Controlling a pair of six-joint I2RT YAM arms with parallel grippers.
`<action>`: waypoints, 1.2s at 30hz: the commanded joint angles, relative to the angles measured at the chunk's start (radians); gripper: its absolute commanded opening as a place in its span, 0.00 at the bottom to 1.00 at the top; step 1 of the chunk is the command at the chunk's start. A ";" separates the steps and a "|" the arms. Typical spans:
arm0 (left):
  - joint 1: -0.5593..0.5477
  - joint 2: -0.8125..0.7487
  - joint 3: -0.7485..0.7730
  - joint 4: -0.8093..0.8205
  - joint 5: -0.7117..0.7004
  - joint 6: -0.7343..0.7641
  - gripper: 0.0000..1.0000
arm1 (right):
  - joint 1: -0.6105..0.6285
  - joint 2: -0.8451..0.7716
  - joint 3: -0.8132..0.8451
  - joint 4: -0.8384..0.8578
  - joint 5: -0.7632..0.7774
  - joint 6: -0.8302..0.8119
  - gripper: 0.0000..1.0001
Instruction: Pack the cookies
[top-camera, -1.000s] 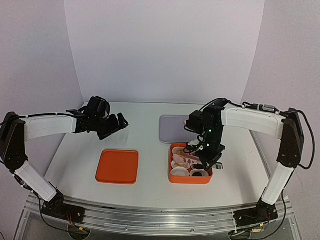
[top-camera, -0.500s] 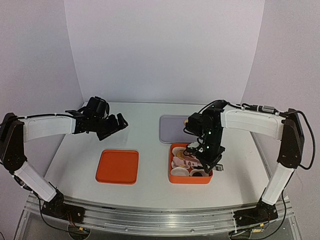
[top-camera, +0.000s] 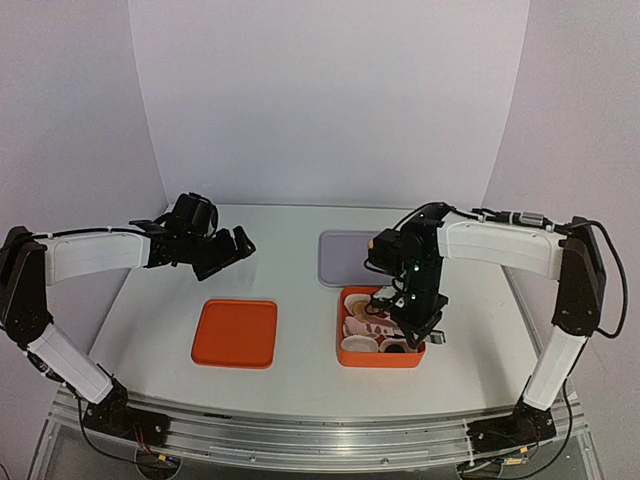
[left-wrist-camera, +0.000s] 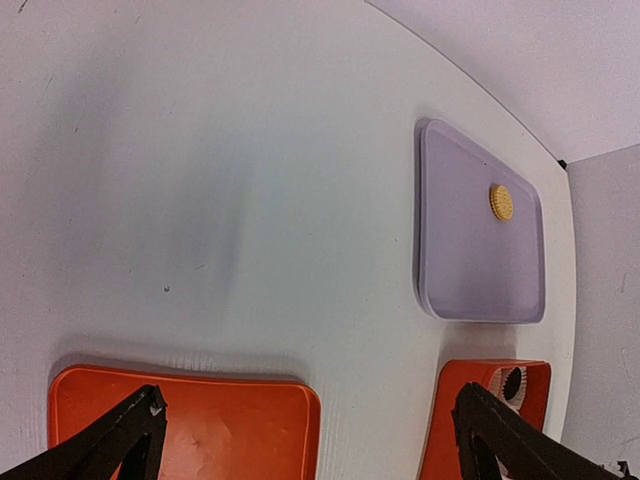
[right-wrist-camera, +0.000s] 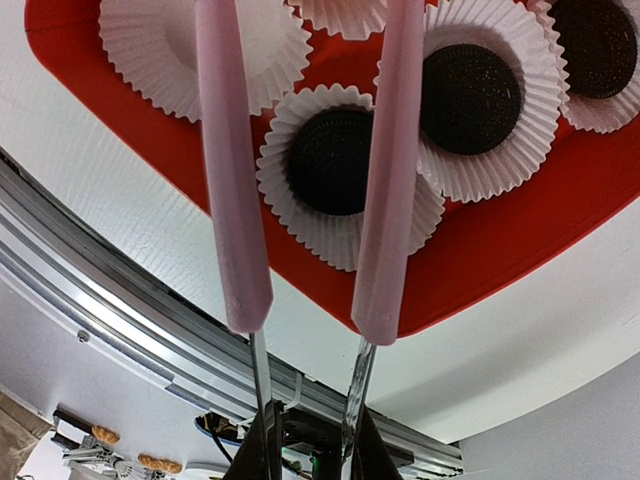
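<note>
My right gripper (top-camera: 408, 312) hangs over the orange box (top-camera: 348, 354), shut on pink-tipped tongs (right-wrist-camera: 232, 200). The tong arms stand apart on either side of a black cookie (right-wrist-camera: 331, 161) that lies in a white paper cup. Two more black cookies (right-wrist-camera: 470, 97) (right-wrist-camera: 600, 40) lie in neighbouring cups. One golden cookie (left-wrist-camera: 501, 202) lies on the lavender tray (left-wrist-camera: 470, 270). My left gripper (left-wrist-camera: 310, 400) is open and empty, held above the table behind the orange lid (left-wrist-camera: 200, 425). Another golden cookie lies in a back left cup of the box.
The orange lid (top-camera: 235, 333) lies flat left of the box. The lavender tray (top-camera: 340, 258) sits just behind the box. Several empty paper cups (right-wrist-camera: 200, 45) fill the box's other places. The table's near edge and rail (right-wrist-camera: 150, 300) run just past the box.
My right arm has moved lower and nearer over the box. A black cookie now shows in the near right cup. The left arm has barely moved.
</note>
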 joint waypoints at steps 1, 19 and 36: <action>0.004 -0.046 -0.015 0.000 -0.021 -0.006 1.00 | 0.008 0.022 0.013 -0.305 0.027 0.014 0.00; 0.004 -0.033 -0.018 0.007 -0.018 -0.006 1.00 | 0.007 0.023 0.049 -0.297 0.006 0.002 0.18; 0.005 -0.032 -0.023 0.015 -0.008 -0.004 1.00 | 0.008 0.009 0.073 -0.290 0.010 0.016 0.27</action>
